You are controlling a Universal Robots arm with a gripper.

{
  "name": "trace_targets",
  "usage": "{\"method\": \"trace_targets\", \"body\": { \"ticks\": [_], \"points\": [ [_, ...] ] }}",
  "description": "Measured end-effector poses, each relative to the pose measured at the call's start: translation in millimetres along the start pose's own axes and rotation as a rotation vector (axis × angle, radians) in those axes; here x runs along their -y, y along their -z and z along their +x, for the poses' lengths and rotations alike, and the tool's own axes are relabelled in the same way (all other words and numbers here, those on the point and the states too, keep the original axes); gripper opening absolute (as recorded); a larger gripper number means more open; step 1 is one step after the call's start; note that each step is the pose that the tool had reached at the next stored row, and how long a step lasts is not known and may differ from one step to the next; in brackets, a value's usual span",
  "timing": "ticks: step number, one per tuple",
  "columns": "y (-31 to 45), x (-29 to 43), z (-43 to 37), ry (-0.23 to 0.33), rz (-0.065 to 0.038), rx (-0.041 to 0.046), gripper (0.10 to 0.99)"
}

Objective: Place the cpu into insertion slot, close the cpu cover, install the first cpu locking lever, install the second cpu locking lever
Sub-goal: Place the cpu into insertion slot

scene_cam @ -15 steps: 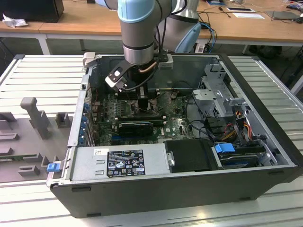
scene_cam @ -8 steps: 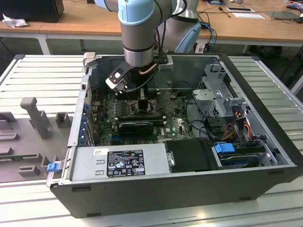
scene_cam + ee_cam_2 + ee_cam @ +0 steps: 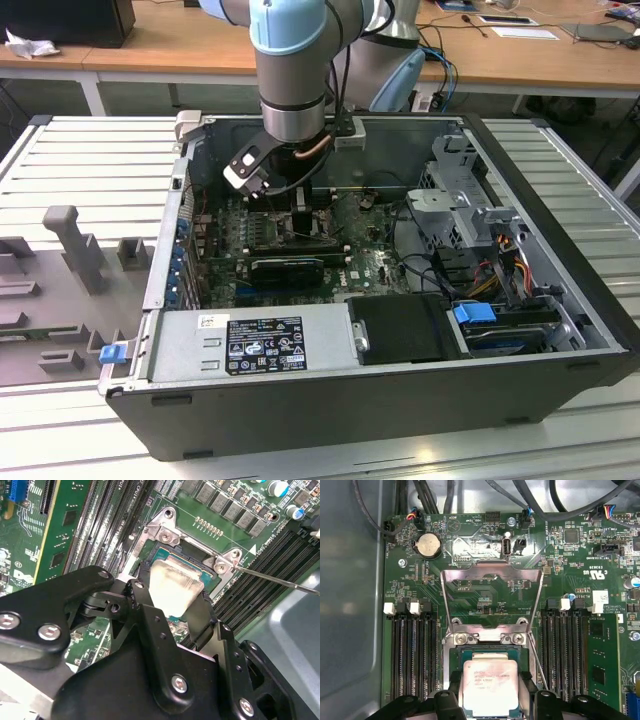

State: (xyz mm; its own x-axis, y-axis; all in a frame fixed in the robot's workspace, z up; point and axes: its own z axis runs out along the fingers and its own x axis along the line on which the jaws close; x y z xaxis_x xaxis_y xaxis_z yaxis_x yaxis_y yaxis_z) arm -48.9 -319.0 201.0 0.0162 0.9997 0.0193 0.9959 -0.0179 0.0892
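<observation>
Arm (image 3: 290,60): in the exterior view it enters from the far side, its last joints forming an upright column that points straight down into the open case (image 3: 400,400).
Case: lies on its side on a slatted grey surface (image 3: 90,160), with the board (image 3: 485,587) facing up.
Claw (image 3: 300,215): low over the middle of the board. In both wrist views its black fingers (image 3: 139,587) stand on two opposite sides of the cpu (image 3: 175,587) and are open around it.
Claw in the first wrist view (image 3: 490,695): fingers (image 3: 452,692) point down, one on each side of the chip.
Cpu (image 3: 490,687): pale metal face up and level, lying in the slot (image 3: 452,662). Whether it is fully seated cannot be told.
Slot: dark frame between the two banks of memory slots (image 3: 412,655). Its frame also shows around the chip in the second wrist view (image 3: 210,582).
Cover (image 3: 490,628): swung open on its hinge and tilted back from the slot, with the board visible through its window.
Lever (image 3: 280,580): a thin wire rod running from the screw beside the slot across the memory slots. It also shows in the first wrist view (image 3: 538,665).
</observation>
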Motion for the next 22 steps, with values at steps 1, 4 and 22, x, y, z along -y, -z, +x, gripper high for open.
{"method": "trace_targets", "body": {
  "ticks": [1, 4, 22],
  "points": [
    [0.0, 0.0, 0.0, 0.000, 0.000, 0.0000, 0.541],
    [0.4, 0.0, 0.0, 0.000, 0.000, -0.0010, 0.604],
    [24.9, -5.4, 0.6, 0.000, 0.008, -0.0009, 0.106]
  ]
}}
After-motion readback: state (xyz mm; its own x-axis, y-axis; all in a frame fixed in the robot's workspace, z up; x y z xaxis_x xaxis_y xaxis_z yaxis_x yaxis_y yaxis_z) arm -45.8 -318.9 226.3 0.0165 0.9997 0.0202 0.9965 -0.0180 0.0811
